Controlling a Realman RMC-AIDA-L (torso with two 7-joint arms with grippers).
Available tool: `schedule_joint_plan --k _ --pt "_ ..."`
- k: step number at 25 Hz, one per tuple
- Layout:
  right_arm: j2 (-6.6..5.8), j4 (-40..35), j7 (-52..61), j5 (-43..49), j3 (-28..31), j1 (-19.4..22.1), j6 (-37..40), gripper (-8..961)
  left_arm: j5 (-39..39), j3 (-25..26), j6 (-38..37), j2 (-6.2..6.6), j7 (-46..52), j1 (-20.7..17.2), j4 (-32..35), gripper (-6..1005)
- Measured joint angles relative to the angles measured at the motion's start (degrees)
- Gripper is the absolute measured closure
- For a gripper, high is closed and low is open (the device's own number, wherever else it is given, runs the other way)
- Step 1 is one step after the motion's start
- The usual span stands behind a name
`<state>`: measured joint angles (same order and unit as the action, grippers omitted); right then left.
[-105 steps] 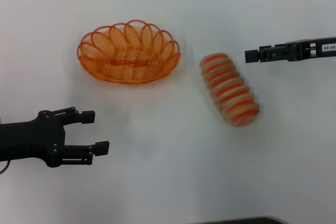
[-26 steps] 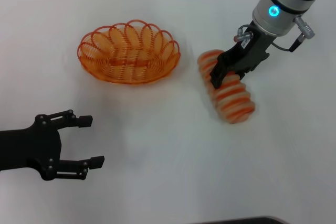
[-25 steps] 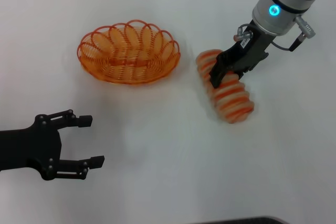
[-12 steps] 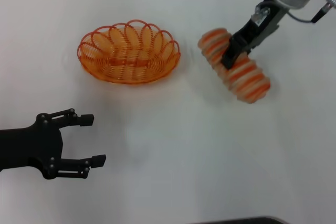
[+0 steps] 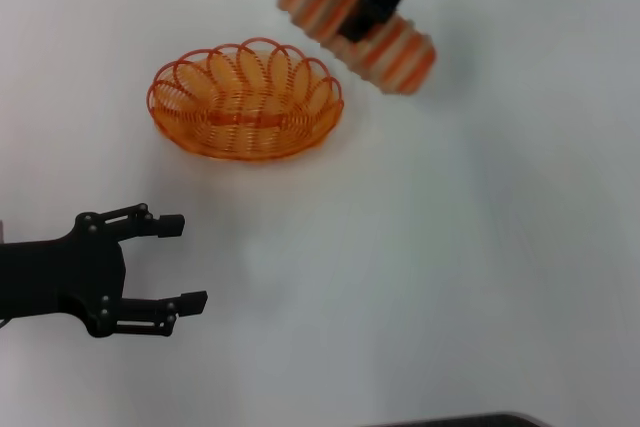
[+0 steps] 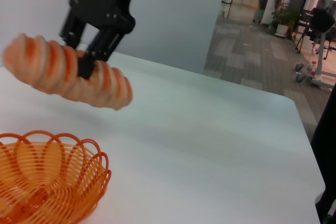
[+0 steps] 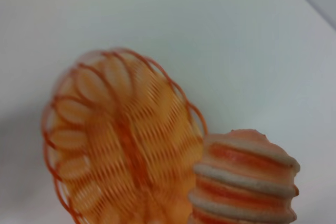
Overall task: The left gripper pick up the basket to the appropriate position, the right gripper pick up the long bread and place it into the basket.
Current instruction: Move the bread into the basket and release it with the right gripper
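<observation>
Bread lifted, right gripper fingers clamped on it, upper centre, not yet in basket. Left gripper lower left, fingers spread, basket ungrasped on surface.

Matte blk left hand, visible screws, blk right hand, white label

So the long striped orange-and-cream toy loaf isn't on the white table anymore. The black right claw that was reaching in from the side a few seconds back came down on its middle, clamped it and has lifted it. Now it's up in the air, carried over toward the far right edge of the orange wire basket, tilted at an angle.
</observation>
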<state>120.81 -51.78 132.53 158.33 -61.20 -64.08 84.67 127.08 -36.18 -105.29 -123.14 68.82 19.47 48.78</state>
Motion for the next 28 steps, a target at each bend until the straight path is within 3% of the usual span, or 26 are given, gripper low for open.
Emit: schedule_joint_plan --k 9,16,28 --pt "-0.07 -0.77 -9.53 -14.53 -9.89 -0.31 -3.51 578 -0.08 0.07 0.00 -0.09 0.00 0.11 0.00 82" --pt "-0.05 0.12 -10.82 -17.89 -17.69 0.82 -6.81 629 -0.15 0.06 0.00 -0.17 0.00 0.22 0.00 83" --pt "-0.05 1.90 -9.60 -19.11 -20.67 1.55 -12.69 696 -0.17 0.06 0.07 -0.18 0.00 0.40 0.00 83"
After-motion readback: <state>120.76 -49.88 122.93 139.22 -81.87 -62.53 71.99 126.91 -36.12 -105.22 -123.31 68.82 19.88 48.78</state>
